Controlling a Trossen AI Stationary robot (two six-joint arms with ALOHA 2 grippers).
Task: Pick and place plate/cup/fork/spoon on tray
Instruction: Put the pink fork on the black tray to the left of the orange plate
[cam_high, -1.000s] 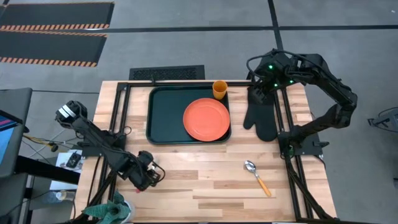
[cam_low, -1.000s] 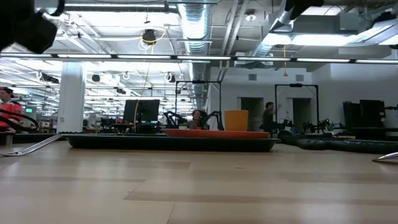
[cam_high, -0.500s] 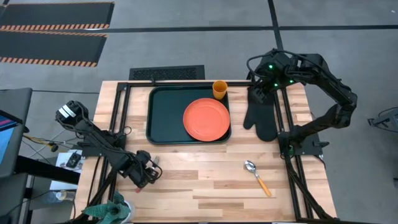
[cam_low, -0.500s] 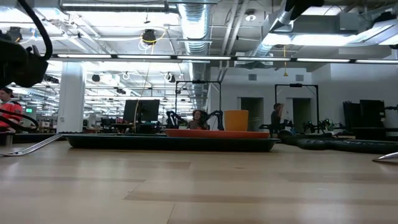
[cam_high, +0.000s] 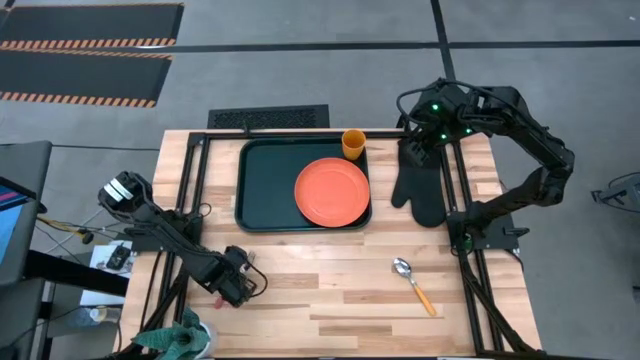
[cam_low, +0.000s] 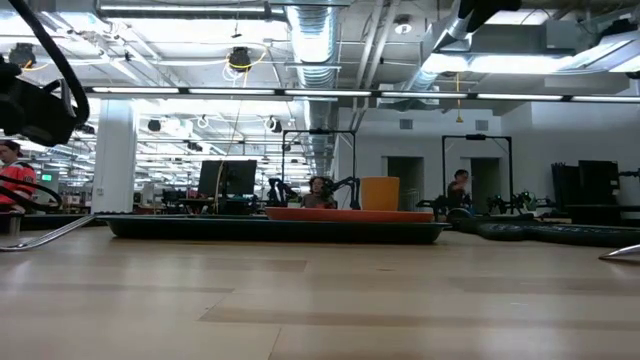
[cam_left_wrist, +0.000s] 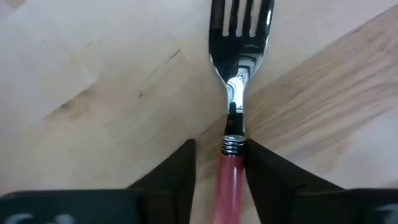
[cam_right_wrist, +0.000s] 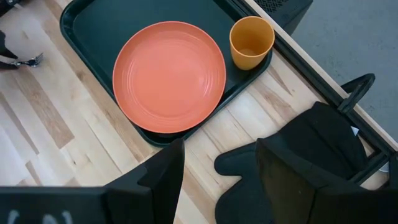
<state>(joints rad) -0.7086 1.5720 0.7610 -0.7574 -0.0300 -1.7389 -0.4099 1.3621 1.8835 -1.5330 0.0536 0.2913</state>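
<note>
While the right gripper (cam_high: 418, 150) waits above the oven mitt (cam_high: 418, 190), the high view shows the left gripper (cam_high: 240, 282) low over the surface (cam_high: 330, 290), with plate (cam_high: 332, 191) and cup (cam_high: 353, 143) on the tray (cam_high: 262, 185) and the spoon (cam_high: 412, 281) well apart. The left wrist view shows narrow jaws flanking the fork (cam_left_wrist: 236, 93) handle. In the right wrist view the jaws stand wide.
</note>
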